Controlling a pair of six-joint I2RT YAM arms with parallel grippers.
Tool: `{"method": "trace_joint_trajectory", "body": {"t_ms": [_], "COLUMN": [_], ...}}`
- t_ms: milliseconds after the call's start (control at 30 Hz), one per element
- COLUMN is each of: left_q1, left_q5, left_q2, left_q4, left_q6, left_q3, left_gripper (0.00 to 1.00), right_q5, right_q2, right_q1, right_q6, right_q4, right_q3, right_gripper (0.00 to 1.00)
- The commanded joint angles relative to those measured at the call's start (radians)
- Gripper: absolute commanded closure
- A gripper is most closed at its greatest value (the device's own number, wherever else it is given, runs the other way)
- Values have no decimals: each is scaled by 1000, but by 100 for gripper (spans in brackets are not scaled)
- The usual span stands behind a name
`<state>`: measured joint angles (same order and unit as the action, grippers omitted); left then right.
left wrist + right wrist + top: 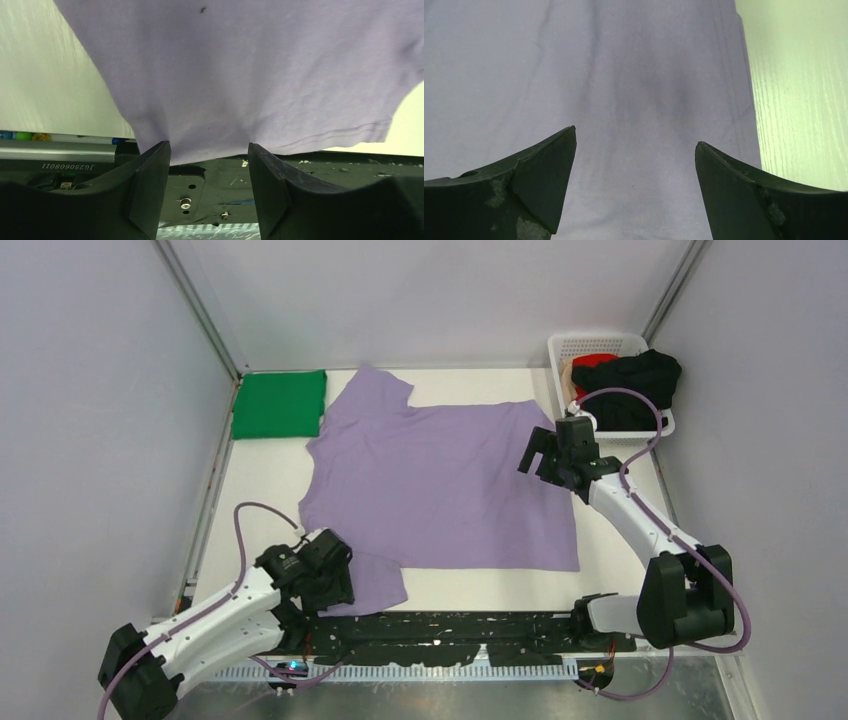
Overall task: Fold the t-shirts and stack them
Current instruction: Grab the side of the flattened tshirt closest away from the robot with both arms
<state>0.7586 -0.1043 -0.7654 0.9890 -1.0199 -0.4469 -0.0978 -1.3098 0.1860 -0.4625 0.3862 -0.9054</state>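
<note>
Lavender t-shirt, spread across the tabletop's middle, has its sleeve between the left gripper's half-parted jaws at the near-left corner, touching both fingers. Right gripper, wide open and empty, hovers over its right hem. One green t-shirt sits folded at the far-left corner. One white basket at the far-right corner holds black cloth and red cloth. An upside-down label is unreadable.

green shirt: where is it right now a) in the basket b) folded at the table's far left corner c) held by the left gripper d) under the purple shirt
b: the green shirt lies folded at the far left corner of the table, beside the purple shirt.
</note>
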Motion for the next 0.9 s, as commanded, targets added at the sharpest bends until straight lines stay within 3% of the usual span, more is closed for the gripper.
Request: {"method": "trace_joint_trajectory", "body": {"t_ms": [0,167,367,500,567,867], "left_q1": [11,12,12,12,11,11], "left_q5": [9,9,3,-21,-34,35], "left_q2": [-33,-96,-162,-167,-161,-132], "left_q4": [-20,-101,-142,-130,-115,-82], "left_q6": [-47,-49,-70,-72,-72,-12], "left_q3": [20,28,37,18,-2,-74], "left_gripper": [40,40,54,90,100,100], "right_q5": [-28,-21,-23,-32,-51,-135], "right_q2": [37,52,79,113,138,376], "right_q1": [-17,-28,-40,-40,-42,-46], "right_q6": [-14,-16,-24,-36,-45,-148], "right_q4": [-20,-20,-21,-18,3,290], "right_q3": [33,61,85,111,127,215], "right_gripper": [4,4,4,4,4,4]}}
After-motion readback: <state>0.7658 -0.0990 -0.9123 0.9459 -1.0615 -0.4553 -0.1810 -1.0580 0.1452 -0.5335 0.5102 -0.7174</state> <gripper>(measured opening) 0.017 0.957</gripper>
